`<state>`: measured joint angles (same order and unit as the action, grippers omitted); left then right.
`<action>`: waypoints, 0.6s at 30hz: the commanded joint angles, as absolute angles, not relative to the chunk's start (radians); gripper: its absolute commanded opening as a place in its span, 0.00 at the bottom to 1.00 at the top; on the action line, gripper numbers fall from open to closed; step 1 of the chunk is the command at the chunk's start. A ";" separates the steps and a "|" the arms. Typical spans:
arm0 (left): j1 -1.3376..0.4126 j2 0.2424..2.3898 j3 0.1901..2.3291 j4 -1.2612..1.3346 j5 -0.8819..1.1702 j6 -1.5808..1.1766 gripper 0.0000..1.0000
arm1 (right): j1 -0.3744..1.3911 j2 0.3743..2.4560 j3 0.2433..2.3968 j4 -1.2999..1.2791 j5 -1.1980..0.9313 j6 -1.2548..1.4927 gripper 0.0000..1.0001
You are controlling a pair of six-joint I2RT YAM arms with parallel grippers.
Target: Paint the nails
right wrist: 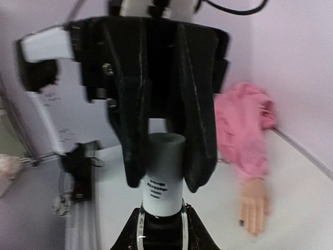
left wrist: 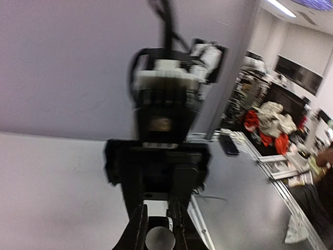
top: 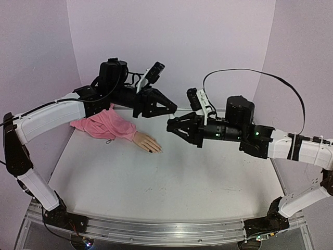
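Both arms meet in the air over the far middle of the table [top: 156, 182]. My right gripper [top: 170, 125] is clamped on the white body of a small polish bottle [right wrist: 162, 192], and my left gripper [top: 171, 110] is closed tight on its grey cap [right wrist: 166, 148]. The mannequin hand [top: 146, 141] lies flat on the table just left of them, with its pink sleeve [top: 106, 126] bunched toward the far left and its fingers pointing near-right. Of the nails [top: 152, 151], a couple look dark and I can't judge the rest.

The only lettering in view is a few short lines of small black print on the pale bottle [right wrist: 162, 179] in the right wrist view, too blurred to read.
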<state>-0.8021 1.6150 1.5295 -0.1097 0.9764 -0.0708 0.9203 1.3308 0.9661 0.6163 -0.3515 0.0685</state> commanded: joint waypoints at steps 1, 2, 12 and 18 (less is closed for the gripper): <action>-0.873 1.594 1.529 -0.097 1.349 0.154 0.00 | 0.960 1.256 0.978 0.961 -0.953 0.218 0.00; -0.873 1.595 1.538 -0.097 1.351 0.159 0.00 | 0.960 1.244 0.967 0.978 -0.957 0.239 0.00; -0.871 1.523 1.498 -0.097 1.107 0.056 0.18 | 0.959 1.206 0.916 0.926 -0.783 0.201 0.00; -0.861 1.399 1.380 -0.101 0.684 -0.139 0.70 | 0.960 1.225 0.940 0.743 -0.424 0.051 0.00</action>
